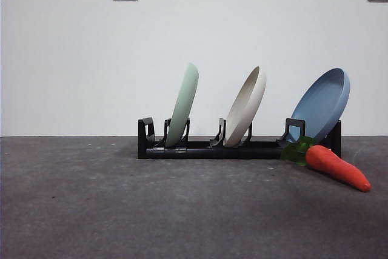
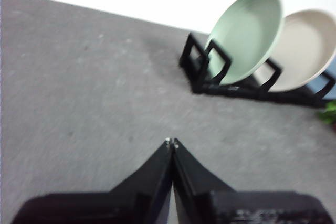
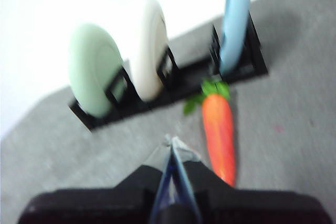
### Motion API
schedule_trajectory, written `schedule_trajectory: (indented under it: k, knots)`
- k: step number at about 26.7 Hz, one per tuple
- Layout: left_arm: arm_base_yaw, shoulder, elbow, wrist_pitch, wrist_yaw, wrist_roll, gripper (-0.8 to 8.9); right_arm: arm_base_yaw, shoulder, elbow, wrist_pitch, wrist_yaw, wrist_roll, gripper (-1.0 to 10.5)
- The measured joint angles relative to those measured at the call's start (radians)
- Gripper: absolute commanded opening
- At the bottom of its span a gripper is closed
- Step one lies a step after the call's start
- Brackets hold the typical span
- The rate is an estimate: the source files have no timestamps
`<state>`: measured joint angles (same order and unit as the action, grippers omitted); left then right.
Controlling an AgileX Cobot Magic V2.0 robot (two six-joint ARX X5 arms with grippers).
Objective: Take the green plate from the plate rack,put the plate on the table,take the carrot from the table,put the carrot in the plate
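**Nothing grabbed yet: plate still racked, carrot loose by the rack end**

So, left to right. Left gripper [image 2: 171, 141]: jaws pressed together, tips touching, holding nothing, hanging over bare table [image 1: 91, 210]. Ahead of it and off to one side sits the plate rack [image 1: 200, 148] with the green plate [image 1: 183, 106] standing in the first occupied slot, tilted, leaning toward the cream plate [image 1: 247, 107] next along. Blue plate [image 1: 324, 104] is in the last slot. Carrot [image 1: 337, 167] lies on the table at the blue-plate end, leafy top touching or just beside the rack foot; hard to tell which.

Right gripper [image 3: 172, 142]: jaws also closed flat, empty. Carrot lies just ahead of it and slightly to the side, tip pointing back toward the pincer, leaves toward the rack. That view is blurred, so the arm is probably moving.

Risks, as a guess:
- Both pincers are shut; either must open before closing in, or it shoves its target.
- Green plate leans near the cream one; a skewed rim pinch could knock the neighbour or drag the rack.
- Plate is smooth plastic, so a thin rim grip may slip on lift.
- Carrot is round and tapered; an off-centre pinch could roll it or squirt it under the blue plate.
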<state>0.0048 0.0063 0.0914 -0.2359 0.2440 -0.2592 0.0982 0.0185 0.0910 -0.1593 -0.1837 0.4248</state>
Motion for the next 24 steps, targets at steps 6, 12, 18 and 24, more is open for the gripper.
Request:
schedule_trajectory:
  k: [6,12,18,24]
  knots:
    - [0.0,0.025,0.154,-0.046,0.06,-0.022,-0.06,0.0,0.089,0.179,-0.047,-0.016,0.0,-0.1]
    - [0.0,0.134,0.318,-0.133,0.173,-0.022,-0.06,0.0,0.254,0.396,-0.268,-0.093,-0.124,-0.1]
    - [0.0,0.298,0.509,-0.262,0.323,0.037,-0.06,0.0,0.439,0.637,-0.553,-0.14,-0.301,-0.1]
    - [0.0,0.433,0.636,-0.455,0.37,0.15,-0.06,0.001,0.565,0.77,-0.823,-0.157,-0.467,-0.1]
